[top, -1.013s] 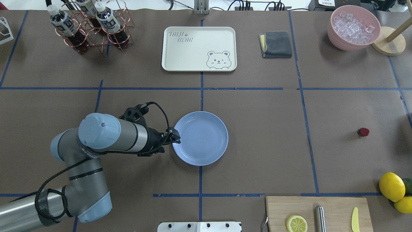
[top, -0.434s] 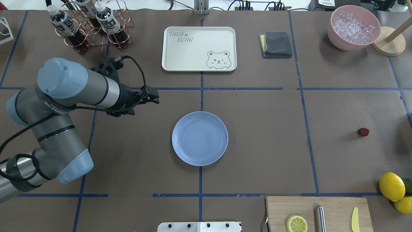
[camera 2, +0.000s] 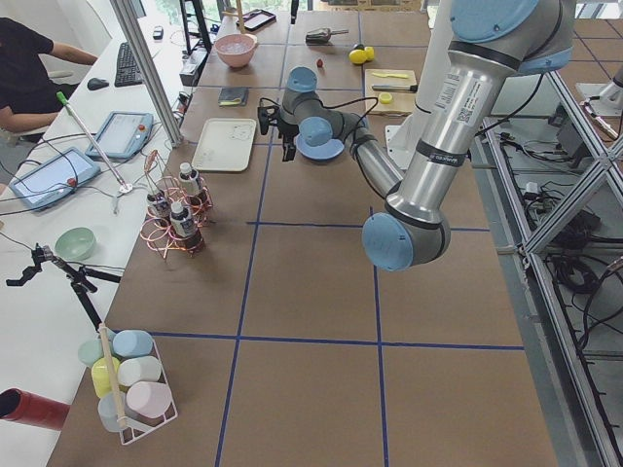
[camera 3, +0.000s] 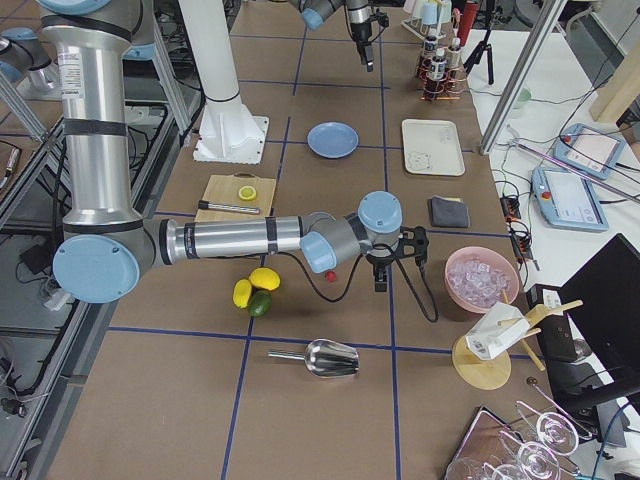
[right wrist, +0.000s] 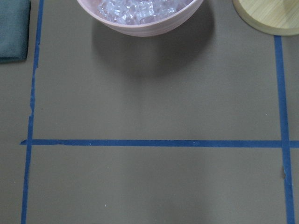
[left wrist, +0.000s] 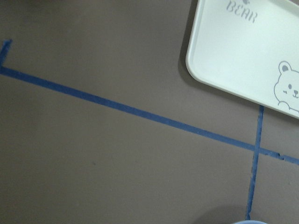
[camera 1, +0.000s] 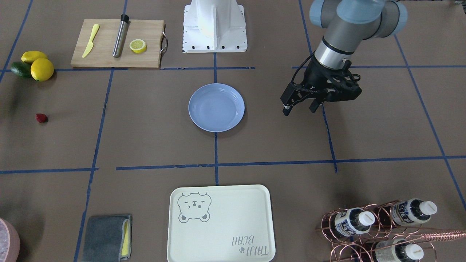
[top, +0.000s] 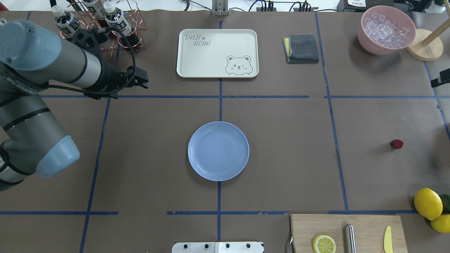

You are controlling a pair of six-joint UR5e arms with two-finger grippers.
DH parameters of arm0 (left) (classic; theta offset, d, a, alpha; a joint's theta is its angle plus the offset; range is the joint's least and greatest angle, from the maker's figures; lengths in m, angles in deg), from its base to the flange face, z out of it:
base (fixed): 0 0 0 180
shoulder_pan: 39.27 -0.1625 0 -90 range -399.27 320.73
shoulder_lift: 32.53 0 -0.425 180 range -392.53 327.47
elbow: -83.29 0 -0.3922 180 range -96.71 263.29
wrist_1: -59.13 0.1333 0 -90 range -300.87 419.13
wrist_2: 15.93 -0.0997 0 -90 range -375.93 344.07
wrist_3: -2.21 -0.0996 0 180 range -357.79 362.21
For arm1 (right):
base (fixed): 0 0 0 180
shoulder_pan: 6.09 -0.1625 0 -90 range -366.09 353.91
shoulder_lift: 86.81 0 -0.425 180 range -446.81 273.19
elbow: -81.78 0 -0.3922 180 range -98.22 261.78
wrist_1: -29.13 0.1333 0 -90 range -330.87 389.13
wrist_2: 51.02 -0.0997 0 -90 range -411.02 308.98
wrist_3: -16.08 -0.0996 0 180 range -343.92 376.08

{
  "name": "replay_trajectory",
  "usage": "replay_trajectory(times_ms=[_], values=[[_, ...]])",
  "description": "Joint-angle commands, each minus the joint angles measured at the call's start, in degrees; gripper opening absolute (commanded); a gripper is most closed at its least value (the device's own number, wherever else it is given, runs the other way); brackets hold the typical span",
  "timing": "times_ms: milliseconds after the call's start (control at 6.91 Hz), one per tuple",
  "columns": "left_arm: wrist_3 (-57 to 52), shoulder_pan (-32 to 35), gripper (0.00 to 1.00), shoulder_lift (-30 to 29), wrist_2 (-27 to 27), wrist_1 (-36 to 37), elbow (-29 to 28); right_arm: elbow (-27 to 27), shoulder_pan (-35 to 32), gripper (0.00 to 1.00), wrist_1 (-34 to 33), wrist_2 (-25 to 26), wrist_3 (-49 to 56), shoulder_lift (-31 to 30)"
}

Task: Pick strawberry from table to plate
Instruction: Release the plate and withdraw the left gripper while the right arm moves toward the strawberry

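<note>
Front-facing: left claw (camera 1: 299,110) is spread and empty, raised over bare table (camera 1: 145,145). The plate (camera 1: 216,107) lies off to one side of it, and the strawberry (camera 1: 41,117) is far beyond the plate.
Overhead: left claw (top: 143,82) has pulled back from the plate (top: 218,151) toward the bottle rack (top: 123,38). The strawberry (top: 396,143) is unmoved, well apart from it. The right claw (top: 440,82) edges in much nearer the berry; whether it is spread or pressed together, cannot tell.
Left wrist: tape lines and the tray (left wrist: 243,51) corner lie ahead, no berry.
Right wrist: the ice bowl (right wrist: 140,29) lies ahead, no berry.
Meaning: the left arm seems to be clearing out. The pick likely falls to the right arm and is not yet begun.
</note>
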Motion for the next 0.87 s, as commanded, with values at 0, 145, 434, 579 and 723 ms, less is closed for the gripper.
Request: replay_trajectory(times_ms=[0,145,434,579,723], values=[[-11.1,4.4,1.0,0.1,1.3,7.2,2.0,-2.3,5.5,1.0,2.5,2.4,-5.4,-2.0],[-14.6,6.5,1.0,2.8,3.2,6.9,3.0,-4.3,9.1,1.0,2.6,6.1,-7.5,-3.6],[-23.4,9.9,1.0,6.5,5.9,6.8,3.6,-4.4,14.8,1.0,3.2,8.3,-8.7,-5.3],[-24.5,10.5,1.0,7.6,6.0,6.5,3.6,-4.3,17.1,1.0,7.4,9.9,-12.0,-6.7],[-24.5,10.5,1.0,7.7,6.0,6.5,3.6,-4.0,21.5,1.0,11.1,14.0,-15.8,-7.7]])
